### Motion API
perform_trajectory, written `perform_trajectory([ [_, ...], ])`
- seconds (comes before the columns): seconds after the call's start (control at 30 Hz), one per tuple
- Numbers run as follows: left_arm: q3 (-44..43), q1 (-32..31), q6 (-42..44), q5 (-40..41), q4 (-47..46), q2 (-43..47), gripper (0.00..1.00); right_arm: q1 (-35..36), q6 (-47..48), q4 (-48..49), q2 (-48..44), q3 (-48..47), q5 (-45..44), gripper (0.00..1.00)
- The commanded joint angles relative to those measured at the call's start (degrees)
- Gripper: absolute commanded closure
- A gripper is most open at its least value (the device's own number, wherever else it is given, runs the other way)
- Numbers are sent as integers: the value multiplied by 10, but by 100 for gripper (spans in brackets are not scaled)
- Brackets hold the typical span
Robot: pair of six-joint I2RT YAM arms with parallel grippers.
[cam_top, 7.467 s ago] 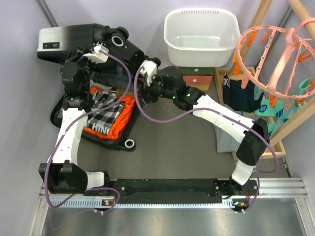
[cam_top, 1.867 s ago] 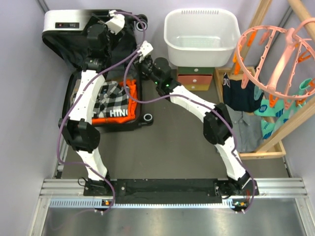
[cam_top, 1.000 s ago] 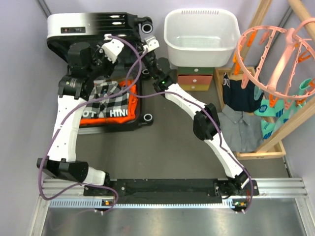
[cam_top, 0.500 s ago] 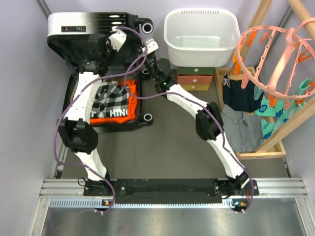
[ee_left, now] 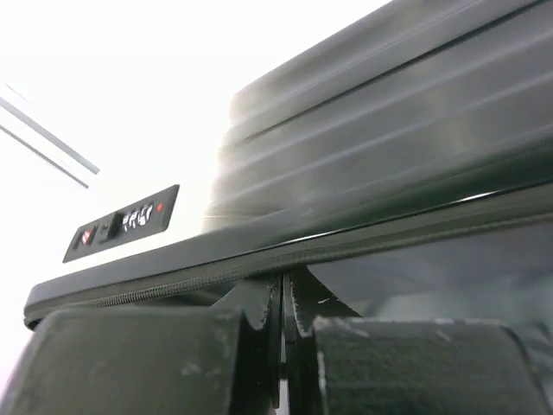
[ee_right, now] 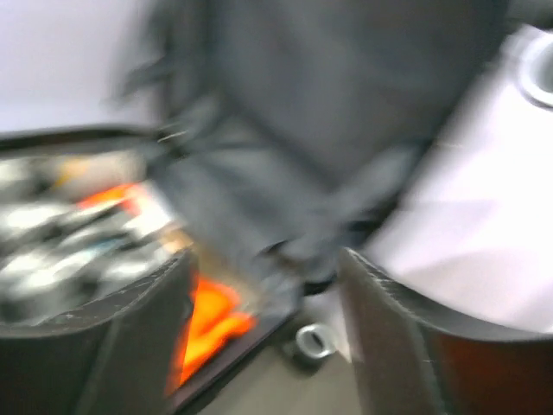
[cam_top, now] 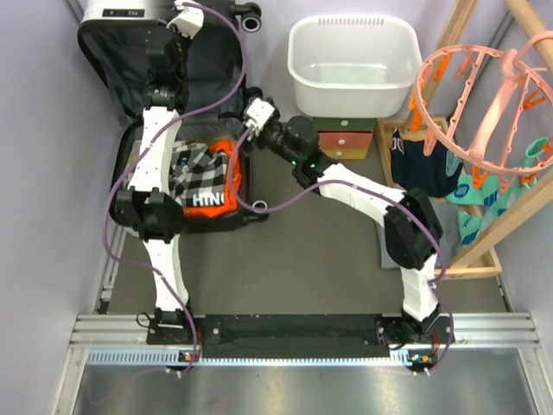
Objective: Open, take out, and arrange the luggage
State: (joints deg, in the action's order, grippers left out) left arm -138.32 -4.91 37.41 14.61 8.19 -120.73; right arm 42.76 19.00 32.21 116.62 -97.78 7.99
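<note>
touching the glossy ribbed luggage (ee_left: pixel 389 147) rim, left fingers (ee_left: pixel 147 363) are closed; right fingers (ee_right: pixel 104 346) gape apart.

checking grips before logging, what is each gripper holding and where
Left gripper is shut at the luggage lid's zippered rim, apparently pinching it. Right gripper is open, holding nothing.

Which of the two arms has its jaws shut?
The left arm: its jaws are shut at the rim of the suitcase lid; on the right arm they stand apart.
</note>
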Motion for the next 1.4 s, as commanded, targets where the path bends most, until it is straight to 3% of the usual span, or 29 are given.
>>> perform_trajectory([
  [0.0, -37, 19, 6, 22, -77, -42, 100, 53, 68, -168, -106, 56, 138, 4],
  [0.2, -28, 30, -18, 18, -100, -43, 100, 112, 159, -383, -106, 70, 146, 2],
  [0.4, -5, 30, -10, 16, -107, -31, 99, 134, 210, -493, -40, 21, 129, 9],
  [0.73, 85, 29, -17, 11, -106, 19, 100, 146, 215, -508, 29, 0, 86, 26],
  [0.93, 183, 29, -67, -28, -50, 100, 99, 150, 186, -477, 24, 7, 76, 27],
  [1.07, 234, 29, -116, -117, 62, 183, 86, 151, 172, -478, -2, 4, 72, 22],
  [1.1, 255, 29, -124, -162, 80, 198, 70, 151, 166, -486, -12, 4, 76, 21],
  [1.17, 277, 28, -150, -207, 120, 239, 54, 151, 154, -497, -50, 5, 75, 19],
  [1.2, 300, 28, -156, -242, 149, 254, 39, 151, 153, -513, -64, 4, 71, 18],
  [1.3, 358, 28, -182, -285, 188, 304, 27, 149, 163, -543, -122, 1, 42, 15],
  [1.33, 377, 29, -193, -306, 191, 318, 23, 144, 176, -570, -137, -1, 36, 7],
  [1.37, 395, 29, -197, -317, 193, 343, 21, 137, 181, -583, -160, -12, 31, 4],
])
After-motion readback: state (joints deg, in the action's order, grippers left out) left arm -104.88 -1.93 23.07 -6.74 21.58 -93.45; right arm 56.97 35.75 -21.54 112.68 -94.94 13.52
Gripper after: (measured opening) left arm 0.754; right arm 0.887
